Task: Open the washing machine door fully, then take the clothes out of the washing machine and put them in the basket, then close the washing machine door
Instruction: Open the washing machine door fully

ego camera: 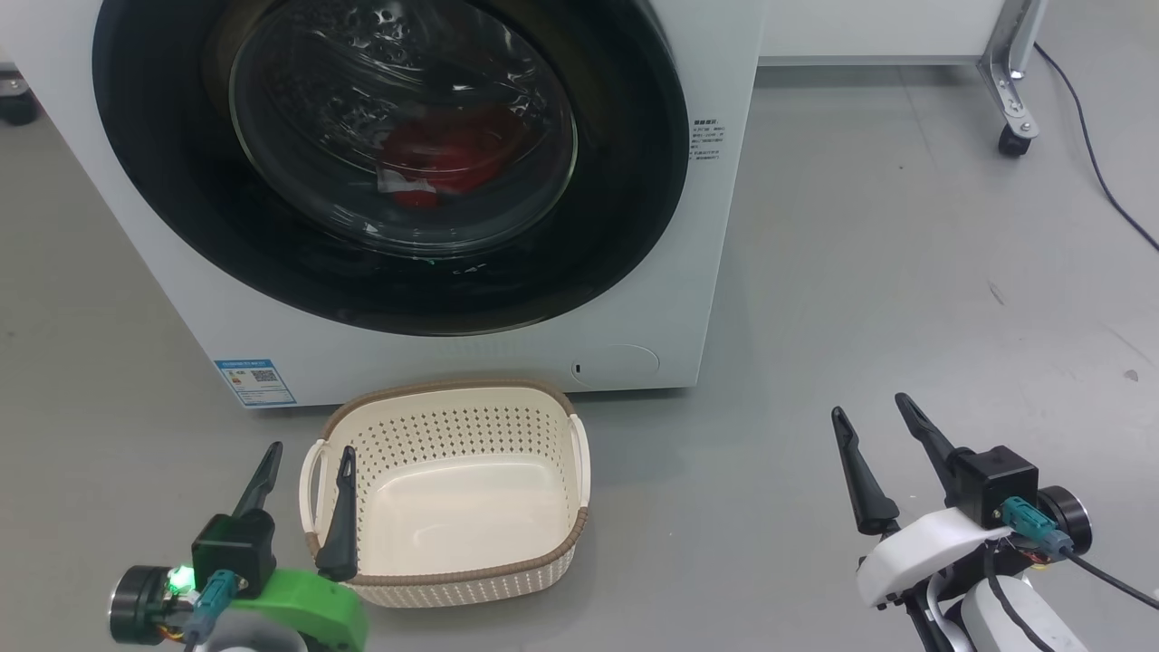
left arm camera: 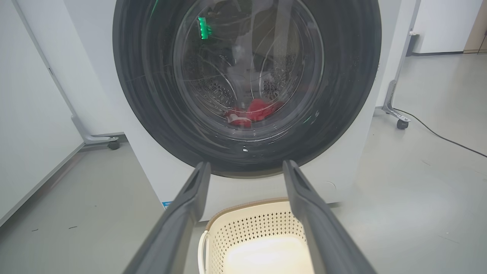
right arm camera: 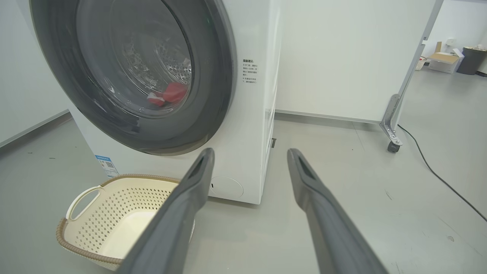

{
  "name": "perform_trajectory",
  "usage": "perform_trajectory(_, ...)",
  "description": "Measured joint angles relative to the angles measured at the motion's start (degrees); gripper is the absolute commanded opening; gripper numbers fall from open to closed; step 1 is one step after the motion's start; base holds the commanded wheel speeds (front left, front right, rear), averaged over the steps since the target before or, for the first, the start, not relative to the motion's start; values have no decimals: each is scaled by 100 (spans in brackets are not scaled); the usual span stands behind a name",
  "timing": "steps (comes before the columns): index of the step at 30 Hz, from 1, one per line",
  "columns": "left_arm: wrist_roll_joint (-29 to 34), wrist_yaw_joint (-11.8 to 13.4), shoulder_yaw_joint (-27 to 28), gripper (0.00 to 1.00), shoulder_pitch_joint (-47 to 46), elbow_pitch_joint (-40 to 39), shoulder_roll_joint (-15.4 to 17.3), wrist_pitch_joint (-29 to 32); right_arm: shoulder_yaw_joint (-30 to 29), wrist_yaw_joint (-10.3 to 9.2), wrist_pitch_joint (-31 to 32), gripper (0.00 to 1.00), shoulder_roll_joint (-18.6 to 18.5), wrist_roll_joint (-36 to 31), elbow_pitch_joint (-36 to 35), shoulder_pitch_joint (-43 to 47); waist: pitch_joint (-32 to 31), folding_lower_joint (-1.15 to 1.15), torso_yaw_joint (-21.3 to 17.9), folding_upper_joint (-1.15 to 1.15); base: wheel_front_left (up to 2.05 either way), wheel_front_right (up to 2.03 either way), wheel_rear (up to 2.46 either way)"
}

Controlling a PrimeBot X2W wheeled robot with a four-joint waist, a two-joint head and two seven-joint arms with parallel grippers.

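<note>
Ahead of both claws, the washing machine (ego camera: 724,181) is faced squarely, and the washing machine door (ego camera: 181,226) is seen shut flush against it. Step one, the opening, is judged not yet begun. Just beside the left claw (ego camera: 311,448), below that door, the basket (ego camera: 453,398) is set, empty. Farther off, behind the window, the clothes (ego camera: 444,154) are glimpsed, red, low inside. Both claws are spread wide with nothing held; the right claw (ego camera: 869,405) is stationed well apart from machine and basket. Next, the door's rim must be reached and pulled outward, it is judged; where its catch lies cannot be told.
</note>
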Motion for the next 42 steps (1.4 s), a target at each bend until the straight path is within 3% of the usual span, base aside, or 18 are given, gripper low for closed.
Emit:
perform_trajectory(1,20,0,4,100,-1,4,-3,0,-12,5,0,0,0,-2,0,0,1,0,1,0,0,0,0)
perform_trajectory(19,110,-64,47,100,-136,29,-78,0,-404,198,-1,0,170,258,-2,0,58,0,68,0,0,0,0)
perform_trajectory(30,137,-91,56,100,-229,-70,-116,0,-1049,486,22,0,575,1762,67,-318,300,0,195,0,0,0,0)
perform_trajectory(42,141,-109,56,100,-605,-259,-210,-7,-1831,599,911,0,672,4067,219,-1319,800,0,379,0,0,0,0)
